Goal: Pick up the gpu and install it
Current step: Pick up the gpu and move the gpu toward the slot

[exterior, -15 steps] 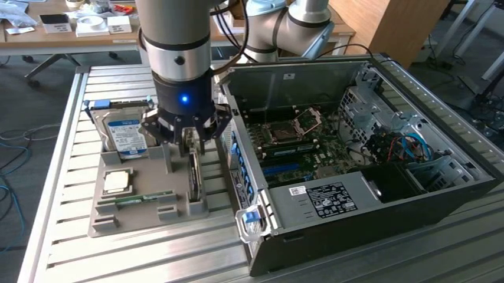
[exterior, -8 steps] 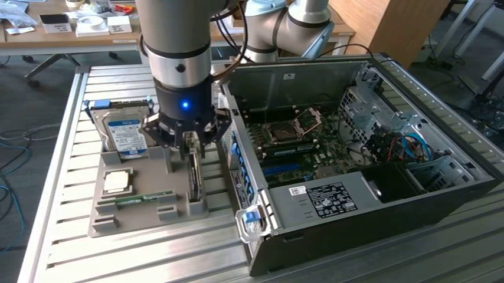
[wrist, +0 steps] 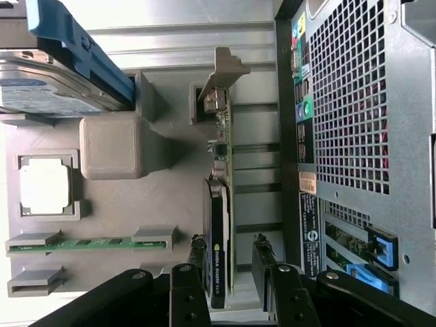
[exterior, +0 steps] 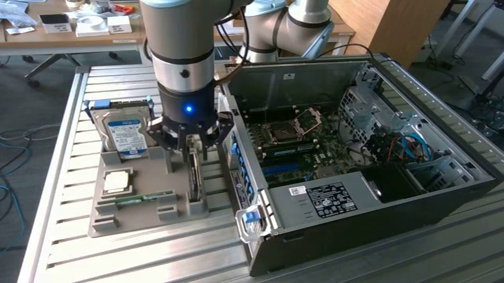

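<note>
Spread apart, the claw [exterior: 187, 154] was seen in the exterior view positioned over a grey holder [exterior: 134, 215], with a finger set on either side of the gpu [exterior: 195, 183]. Nothing was clamped. The gpu was stood on edge in a slot of that holder, on the side nearest the open computer case [exterior: 441, 177]. A blue-labelled hard drive [exterior: 126, 134] was propped upright at the holder's far end, toward the exterior view's left of the claw. A processor chip [exterior: 118, 181] was laid flat in a recess of its own, and a green RAM stick [exterior: 146, 198] was stood on its long edge in end slots. Holder and case were both set on a slatted metal table [exterior: 102, 259], and the motherboard [exterior: 299, 147] was exposed inside the case.

From the wrist view, the claw [wrist: 228, 272] was seen astride the gpu [wrist: 221, 184]. One of the fingers [wrist: 196, 259] was placed just beside the card's black cooler, while the other was separated from the board side by a visible gap. The silver bracket [wrist: 221, 71] was found at the card's end farthest from the claw. The case's perforated rear panel [wrist: 354, 102] was seen close alongside the card.
</note>
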### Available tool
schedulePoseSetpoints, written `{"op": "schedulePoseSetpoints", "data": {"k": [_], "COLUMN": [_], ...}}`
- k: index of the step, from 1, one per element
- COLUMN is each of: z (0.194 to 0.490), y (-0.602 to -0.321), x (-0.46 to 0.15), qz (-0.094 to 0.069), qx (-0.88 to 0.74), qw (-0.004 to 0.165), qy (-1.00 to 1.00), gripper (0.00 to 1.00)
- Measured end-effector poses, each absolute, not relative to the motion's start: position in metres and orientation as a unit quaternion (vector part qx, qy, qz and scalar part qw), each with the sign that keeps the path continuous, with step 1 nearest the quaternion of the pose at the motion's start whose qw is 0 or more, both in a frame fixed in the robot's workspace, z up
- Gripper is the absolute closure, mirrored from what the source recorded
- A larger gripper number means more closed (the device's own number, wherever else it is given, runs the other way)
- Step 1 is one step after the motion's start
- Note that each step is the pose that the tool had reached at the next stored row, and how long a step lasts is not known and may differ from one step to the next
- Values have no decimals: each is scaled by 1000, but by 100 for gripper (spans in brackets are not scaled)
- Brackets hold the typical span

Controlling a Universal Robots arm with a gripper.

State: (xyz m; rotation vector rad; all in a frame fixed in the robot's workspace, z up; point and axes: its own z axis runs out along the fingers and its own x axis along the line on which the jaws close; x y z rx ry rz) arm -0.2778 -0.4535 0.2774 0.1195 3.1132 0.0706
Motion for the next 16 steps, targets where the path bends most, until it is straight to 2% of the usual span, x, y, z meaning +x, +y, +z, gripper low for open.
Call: {"op": "schedulePoseSetpoints", "data": {"k": [16], "z": [261], "y": [-452], "x": [-278], "qz": [23], "qx": [38], "qw": [12], "qy": [999], "gripper": [58]}}
